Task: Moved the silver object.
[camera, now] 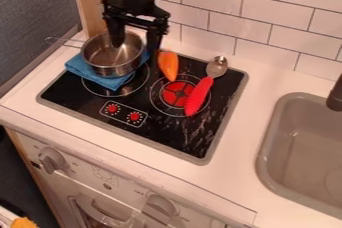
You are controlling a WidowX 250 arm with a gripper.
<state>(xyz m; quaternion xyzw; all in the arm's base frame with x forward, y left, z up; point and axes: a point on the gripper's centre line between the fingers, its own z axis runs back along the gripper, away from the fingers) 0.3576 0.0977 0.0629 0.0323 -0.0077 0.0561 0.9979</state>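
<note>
1. Claw (135, 56): black, hanging down over the stove's back left part; fingers spread apart, one over the pot's open inside, the other just outside its right side, with the rim between.
2. Pot (107, 68): silver, open on top, directly below and partly between the fingers; set on the blue cloth, wire-like handle out to the left.
3. Cloth (105, 78): blue, under the pot, edges out at the left, front and right, partly over the back left burner ring.
4. Carrot (169, 65): orange, just right of the outer finger, narrow end toward the front.
5. Spoon (199, 95): right of the carrot, silver bowl toward the wall, red handle slanting forward across the edge of the red burner (178, 94).
6. Stove (177, 139): black top, gray border, two red knobs near the front left.
7. Counter (244, 147): white, around the stove.
8. Sink (267, 144): gray, well to the right, dark faucet (336, 95) at its back.
9. Wall (254, 30): white tiles, behind the counter.
</note>
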